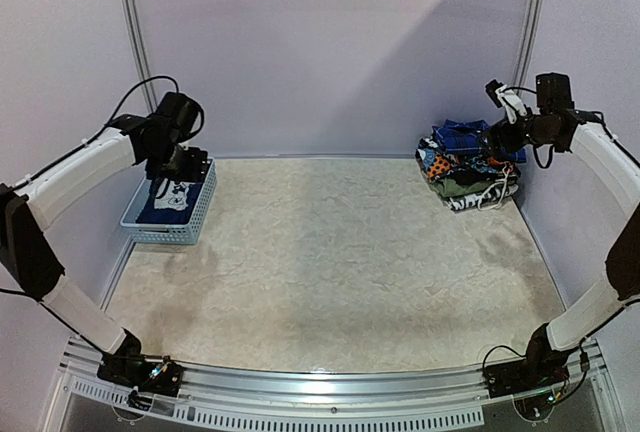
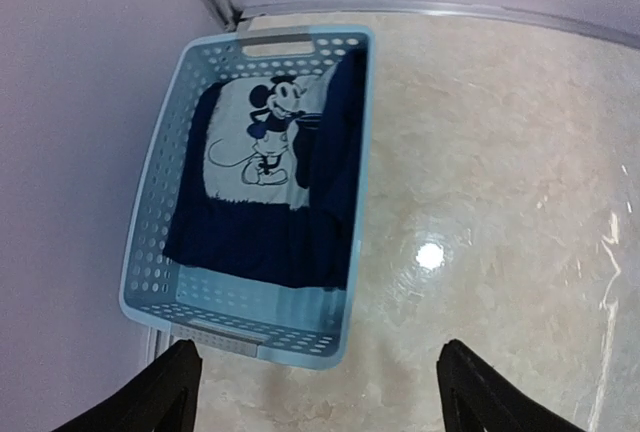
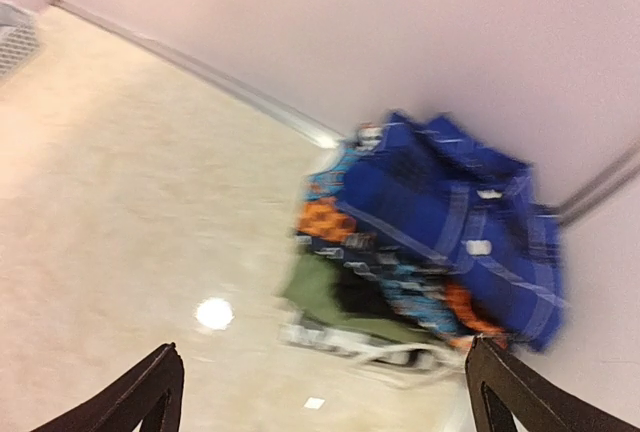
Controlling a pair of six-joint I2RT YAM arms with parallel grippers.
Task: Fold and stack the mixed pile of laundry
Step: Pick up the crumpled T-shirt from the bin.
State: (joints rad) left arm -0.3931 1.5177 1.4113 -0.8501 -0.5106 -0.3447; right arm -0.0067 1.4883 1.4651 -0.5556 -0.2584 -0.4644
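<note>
Navy T-shirt waiting in the basket, just ahead of the left fingers

The left gripper point(image 2: 317, 384) hovers with fingers spread and empty. The navy T-shirt point(image 2: 262, 237) lies crumpled beyond and below them in the slotted plastic basket point(image 2: 148, 252), its long axis running away from the fingertips and its pale cartoon print facing up. The right gripper point(image 3: 322, 377), also spread and empty, hangs near the soft folded stack point(image 1: 466, 174), which is topped by the plaid shirt point(image 3: 450, 202). The left arm is plainly nearer.
</note>
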